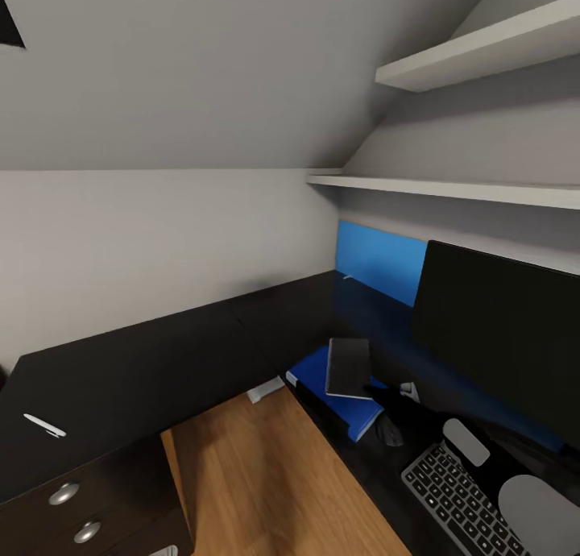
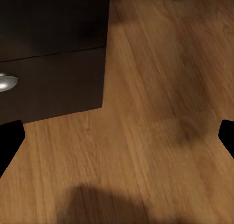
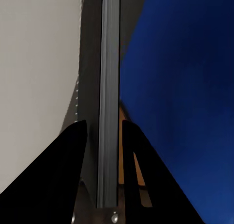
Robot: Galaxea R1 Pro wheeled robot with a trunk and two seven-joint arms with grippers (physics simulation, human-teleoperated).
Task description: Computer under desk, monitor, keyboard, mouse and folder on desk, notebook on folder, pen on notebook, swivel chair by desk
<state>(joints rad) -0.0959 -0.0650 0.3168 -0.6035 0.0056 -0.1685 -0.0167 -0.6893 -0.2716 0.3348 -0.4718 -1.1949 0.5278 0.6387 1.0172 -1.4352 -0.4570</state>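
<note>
Black, matt, L-shaped surface (image 1: 145,363) with a bright blue back panel (image 1: 379,258), set under a sloping grey ceiling and two white wall shelves (image 1: 451,187).

Folder (image 1: 318,375): flat, bright blue, white page edges, lying on the surface at the inner corner of the L, one corner at the edge above the wooden floor (image 1: 258,475).

Notebook (image 1: 349,367): thin, grey, rectangular, over the folder; whether it rests on it or is just above it cannot be told. The right tool (image 1: 379,393), black, is closed on the notebook's near edge; in the right wrist view its two dark fingers (image 3: 73,151) press either side of the grey slab (image 3: 108,87) seen edge-on.

Monitor (image 1: 499,330): wide, thin, black screen, upright just beside the folder, along the blue panel.

Keyboard (image 1: 459,495): slim, silver-grey frame, dark keys, in front of the monitor, partly covered by the right arm.

Mouse (image 1: 392,433): small, dark, between folder and keyboard, partly under the arm.

Pen (image 1: 44,425): thin, white, on the far wing of the surface, well apart from the folder.

Drawers (image 1: 89,508): black fronts, round silver knobs (image 1: 64,492), below the pen.

Left tool (image 2: 117,136): two black fingertips at opposite edges of the left wrist view, spread wide, empty, above the wooden floor beside a drawer front.
</note>
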